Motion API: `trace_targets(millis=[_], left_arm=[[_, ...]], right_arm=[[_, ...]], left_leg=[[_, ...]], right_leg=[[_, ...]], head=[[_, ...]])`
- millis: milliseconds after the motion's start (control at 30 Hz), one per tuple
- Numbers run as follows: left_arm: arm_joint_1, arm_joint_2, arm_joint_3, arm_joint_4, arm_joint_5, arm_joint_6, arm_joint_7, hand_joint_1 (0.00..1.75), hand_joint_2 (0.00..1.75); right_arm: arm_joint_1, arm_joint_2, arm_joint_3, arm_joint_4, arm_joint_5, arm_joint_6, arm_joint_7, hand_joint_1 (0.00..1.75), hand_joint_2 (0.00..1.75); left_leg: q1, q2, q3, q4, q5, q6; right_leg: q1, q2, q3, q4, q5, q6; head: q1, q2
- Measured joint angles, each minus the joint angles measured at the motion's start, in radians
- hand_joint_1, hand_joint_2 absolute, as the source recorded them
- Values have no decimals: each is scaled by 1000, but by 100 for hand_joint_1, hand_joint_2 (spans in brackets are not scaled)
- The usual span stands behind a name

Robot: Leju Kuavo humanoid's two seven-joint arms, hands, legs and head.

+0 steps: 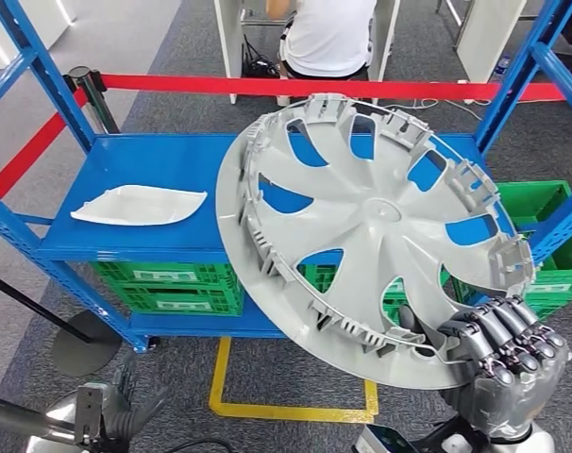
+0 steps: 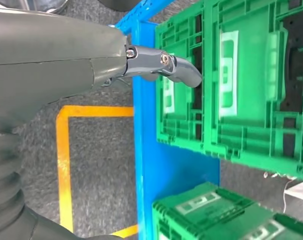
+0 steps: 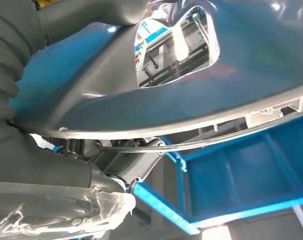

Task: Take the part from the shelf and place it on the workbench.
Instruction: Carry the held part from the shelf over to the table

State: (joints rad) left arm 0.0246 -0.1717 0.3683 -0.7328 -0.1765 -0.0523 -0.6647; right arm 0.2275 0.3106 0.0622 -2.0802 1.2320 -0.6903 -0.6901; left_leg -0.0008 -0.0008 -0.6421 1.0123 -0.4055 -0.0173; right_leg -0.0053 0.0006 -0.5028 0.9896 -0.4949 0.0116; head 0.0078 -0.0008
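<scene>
A large grey wheel cover (image 1: 372, 231) hangs tilted above the blue shelf (image 1: 151, 156), its ribbed back side facing me. My right hand (image 1: 508, 354) grips its near right rim, fingers curled over the edge. In the right wrist view the cover's glossy face (image 3: 172, 95) lies close over the hand (image 3: 116, 167). A white curved part (image 1: 139, 205) rests flat on the shelf's left half. My left hand (image 1: 119, 406) hangs low at the lower left, holding nothing; in the left wrist view its fingers (image 2: 169, 67) are extended before the green crates (image 2: 252, 85).
Green crates (image 1: 173, 283) sit on the lower shelf level. Blue uprights (image 1: 44, 71) frame the shelf. A red barrier tape (image 1: 219, 85) runs behind, and a person in white (image 1: 329, 33) sits beyond it. A yellow floor marking (image 1: 290, 406) lies in front.
</scene>
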Motion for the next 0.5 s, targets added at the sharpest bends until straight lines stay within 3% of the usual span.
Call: trace_targets(millis=[100,133,167,200,267,333,367,433,467,500], left_arm=[[-1,1,-3,0,0,2,0,0,175],[-1,1,-3,0,0,3,0,0,175],[-2,1,-4,0,0,4,0,0,175],[-2,1,-4,0,0,5,0,0,175],[-4,2,-5,0,0,6,0,0,175],[-8,3,-6,0,0,6,0,0,175],[-9,3,-7,0,0,6,0,0,175],[-9,2,-8,0,0,6,0,0,175],[-9,1,-8,0,0,6,0,0,175],[-8,1,-9,0,0,6,0,0,175]], right_arm=[[1,2,-1,0,1,0,0,175,175],[1,3,-2,0,1,0,0,175,175],[2,3,-3,0,1,0,0,175,175],[2,3,-5,0,1,0,0,175,175],[2,3,-7,0,1,0,0,175,175],[2,3,-7,-1,1,0,0,175,175],[2,4,-7,-2,1,0,0,175,175],[2,4,-7,-3,1,0,0,175,175],[3,4,-8,-3,1,0,0,175,175],[3,4,-8,-3,1,0,0,175,175]], left_leg=[[4,0,-50,173,-142,-14],[5,0,-58,227,-162,-17],[6,0,-53,253,-158,-19],[7,-1,-32,245,-136,-19],[10,-3,57,138,-86,-19],[11,-10,147,3,-85,-13],[9,-14,168,-35,-95,-8],[7,-13,164,-50,-95,9],[7,-10,155,-49,-87,17],[8,-7,145,-49,-77,26]], right_leg=[[-2,0,-38,1,37,-12],[-2,1,-53,1,48,-11],[-3,2,-67,2,58,-9],[-3,3,-81,3,68,-6],[-5,6,-106,8,86,3],[-4,9,-125,16,103,14],[-3,9,-132,17,112,19],[-4,11,-141,16,131,31],[-6,11,-147,19,125,36],[-7,10,-156,37,101,41]], head=[[-5,0],[-5,0],[-5,0],[-4,0],[-5,0],[-5,0],[-5,0],[-5,0],[-5,0],[-3,0]])
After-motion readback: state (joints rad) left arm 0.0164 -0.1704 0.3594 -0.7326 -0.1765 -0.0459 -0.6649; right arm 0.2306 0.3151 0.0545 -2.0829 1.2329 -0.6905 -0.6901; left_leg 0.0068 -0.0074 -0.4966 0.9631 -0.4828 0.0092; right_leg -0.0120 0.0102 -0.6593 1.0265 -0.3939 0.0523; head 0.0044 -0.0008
